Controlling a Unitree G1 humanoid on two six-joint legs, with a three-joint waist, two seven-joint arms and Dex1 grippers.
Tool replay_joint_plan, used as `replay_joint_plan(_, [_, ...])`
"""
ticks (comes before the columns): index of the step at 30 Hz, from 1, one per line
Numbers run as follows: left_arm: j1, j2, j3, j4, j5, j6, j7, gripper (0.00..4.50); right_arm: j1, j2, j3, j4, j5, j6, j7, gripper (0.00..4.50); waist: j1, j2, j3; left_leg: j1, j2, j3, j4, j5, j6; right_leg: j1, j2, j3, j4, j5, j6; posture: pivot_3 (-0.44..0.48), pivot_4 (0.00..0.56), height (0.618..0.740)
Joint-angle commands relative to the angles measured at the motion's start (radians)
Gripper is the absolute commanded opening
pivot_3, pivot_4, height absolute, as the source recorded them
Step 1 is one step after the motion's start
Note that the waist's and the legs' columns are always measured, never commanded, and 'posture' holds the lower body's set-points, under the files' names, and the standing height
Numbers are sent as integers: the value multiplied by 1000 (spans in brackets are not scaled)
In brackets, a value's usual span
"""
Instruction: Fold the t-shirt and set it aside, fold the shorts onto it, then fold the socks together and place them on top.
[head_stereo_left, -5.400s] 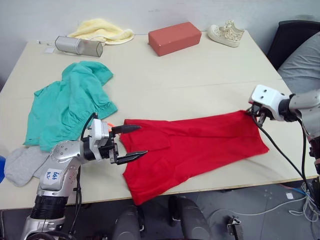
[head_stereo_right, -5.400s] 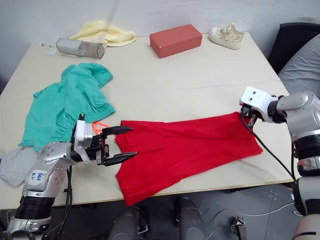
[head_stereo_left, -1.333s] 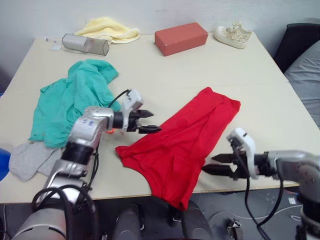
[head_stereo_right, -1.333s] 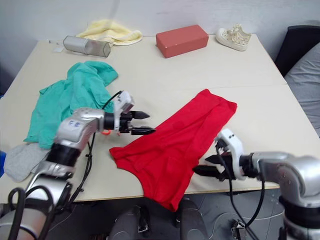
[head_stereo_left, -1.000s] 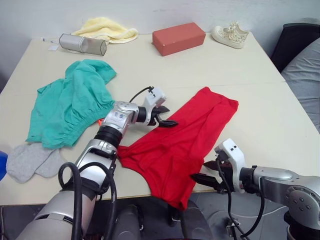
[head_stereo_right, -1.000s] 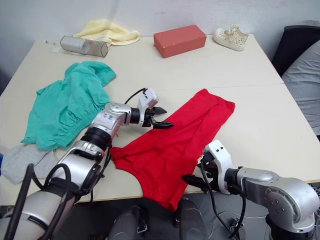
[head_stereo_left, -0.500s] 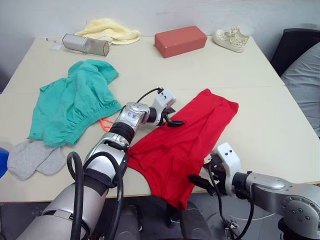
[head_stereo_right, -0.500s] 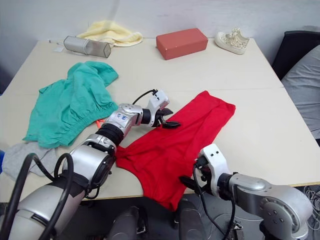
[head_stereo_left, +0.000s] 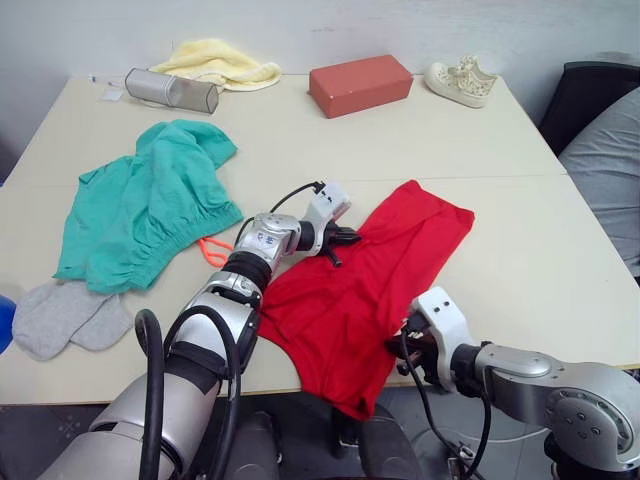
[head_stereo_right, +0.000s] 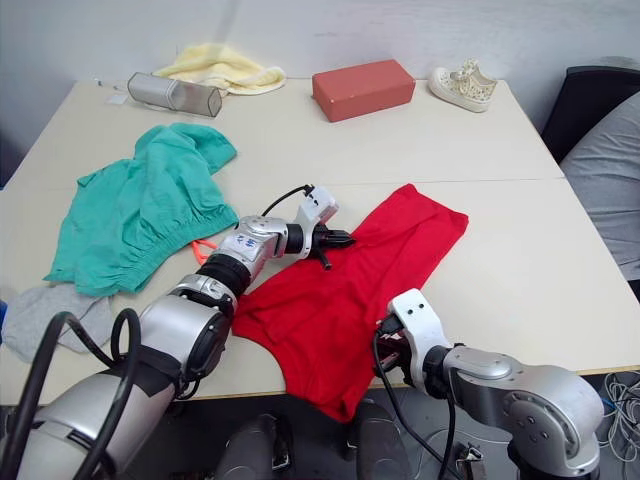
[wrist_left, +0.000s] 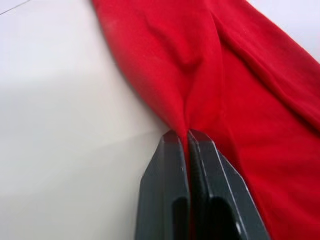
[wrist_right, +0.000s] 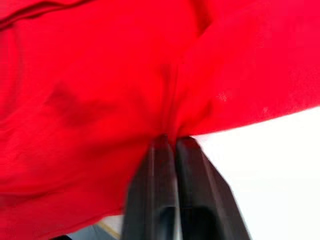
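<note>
- T-shirt (head_stereo_left: 370, 280) is laid diagonally across the table (head_stereo_left: 520, 180), folded lengthwise, its near end draped over the front edge.
- Left gripper (wrist_left: 187, 137): fingers pressed together on a pinched fold at the t-shirt's left edge.
- Right gripper (wrist_right: 170, 140): fingers clamped on the t-shirt's right edge near the table front.
- Shorts (head_stereo_left: 140, 205) are bunched on the left of the table; orange drawstring (head_stereo_left: 212, 250) is seen beside them.
- Socks (head_stereo_left: 62, 318) are at the near left corner, just beside the shorts.
</note>
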Motion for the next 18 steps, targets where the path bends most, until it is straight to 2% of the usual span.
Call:
replay_joint_plan(1, [40, 13, 24, -23, -4, 12, 33, 0, -6, -41, 7, 26, -10, 30, 44, 28, 0, 0, 0, 0, 0, 0, 0, 0, 0, 0, 0, 0, 0, 0, 0, 0, 150, 740])
replay_joint_plan(8, [105, 38, 84, -127, -31, 18, 158, 0, -93, -185, 8, 105, -51, -35, 147, 28, 0, 1, 0, 0, 0, -1, 0, 0, 0, 0, -1, 0, 0, 0, 0, 0, 150, 740])
replay_joint_plan(12, [161, 53, 114, -245, -49, 54, 226, 0, -146, -259, 44, 173, -91, -97, 210, 28, 0, 1, 1, 0, -1, 0, 1, 1, 1, 0, -1, 1, 0, 1, 1, 0, 150, 740])
replay_joint_plan(18, [305, 59, 126, -551, -46, 165, 353, 0, -232, -345, 127, 311, -194, -237, 311, 28, -3, 3, 2, 0, 0, 0, -1, 2, -1, -1, -1, 1, 1, 1, 1, 0, 150, 740])
